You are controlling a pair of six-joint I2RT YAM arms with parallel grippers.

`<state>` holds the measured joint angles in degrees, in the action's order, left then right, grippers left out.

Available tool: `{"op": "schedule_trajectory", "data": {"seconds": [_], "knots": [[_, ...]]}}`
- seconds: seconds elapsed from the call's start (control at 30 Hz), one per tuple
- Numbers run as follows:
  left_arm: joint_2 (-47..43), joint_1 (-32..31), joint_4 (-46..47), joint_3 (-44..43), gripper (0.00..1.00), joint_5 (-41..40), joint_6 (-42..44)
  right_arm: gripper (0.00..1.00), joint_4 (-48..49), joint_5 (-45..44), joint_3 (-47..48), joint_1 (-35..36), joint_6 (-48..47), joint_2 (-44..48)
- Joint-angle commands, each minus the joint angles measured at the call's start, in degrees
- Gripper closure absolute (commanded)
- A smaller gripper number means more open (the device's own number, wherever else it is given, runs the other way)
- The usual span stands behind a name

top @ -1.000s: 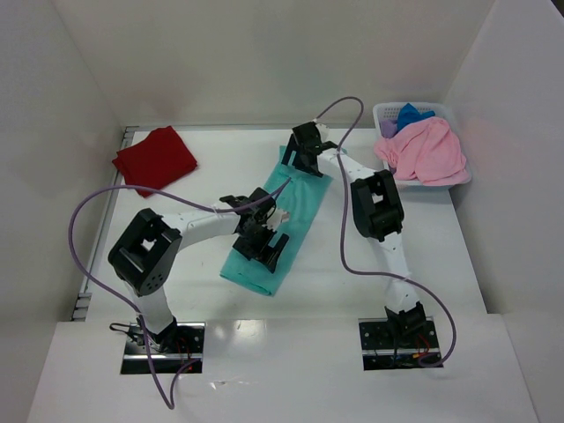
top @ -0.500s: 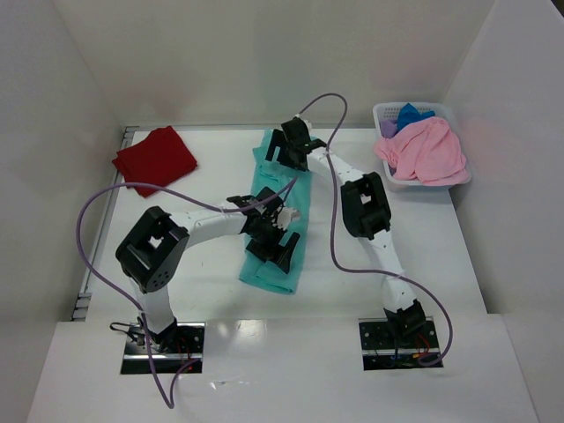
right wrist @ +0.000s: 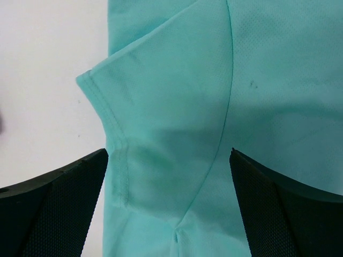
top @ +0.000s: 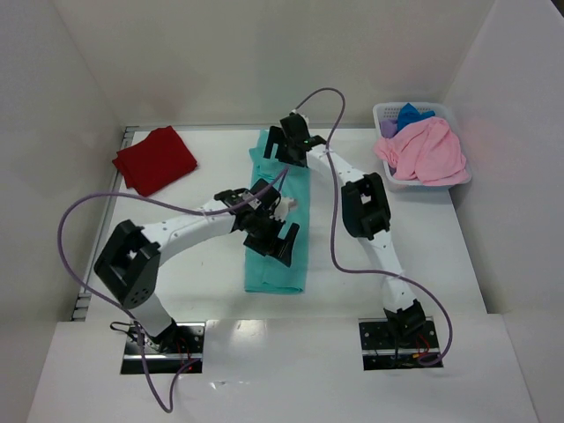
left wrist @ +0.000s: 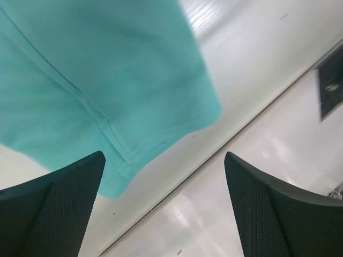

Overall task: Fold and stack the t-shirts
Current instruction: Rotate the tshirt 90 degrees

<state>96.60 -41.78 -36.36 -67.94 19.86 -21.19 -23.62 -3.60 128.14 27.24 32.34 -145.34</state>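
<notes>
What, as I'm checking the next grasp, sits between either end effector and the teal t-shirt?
Nothing visible does. The left end effector hangs open over the teal t-shirt by its near hem, the right end effector open over its far end; both wrist views show only fabric and table between the fingers.

From above, the left pincer (top: pixel 278 238) covers the middle of the teal t-shirt (top: pixel 275 271) and the right pincer (top: pixel 284 146) its far end. Both wrist views crop it (the left one blurred).
</notes>
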Motion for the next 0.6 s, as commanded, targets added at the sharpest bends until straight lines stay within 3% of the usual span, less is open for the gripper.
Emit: {"op": "schedule_trajectory", "data": {"seconds": [0.0,0.23,0.33,0.4,0.47,0.57], "knots": [[-6.68,0.30,-1.44,-4.39,0.00,-3.68,-3.15,0.00,-0.11,0.34,-1.83,0.18,-2.19,10.33],[-7.83,0.91,2.16,-0.71,0.00,-9.30,-5.34,0.00,0.42,-3.96,-11.76,-0.35,-5.09,20.52],[-10.81,2.30,5.23,1.14,0.00,-14.75,-7.80,0.00,1.81,-3.44,-20.09,-0.88,-4.57,26.91],[-13.79,3.45,7.34,2.72,0.00,-16.60,-10.61,0.00,4.97,-2.39,-30.89,-2.01,-2.90,31.85],[-16.51,5.99,11.30,5.97,0.00,-15.82,-11.15,0.00,9.96,0.07,-41.50,-2.98,-1.67,39.14],[-17.84,9.16,13.59,8.17,0.00,-12.57,-11.15,0.00,7.55,1.31,-48.04,-3.69,0.35,44.33]]}}
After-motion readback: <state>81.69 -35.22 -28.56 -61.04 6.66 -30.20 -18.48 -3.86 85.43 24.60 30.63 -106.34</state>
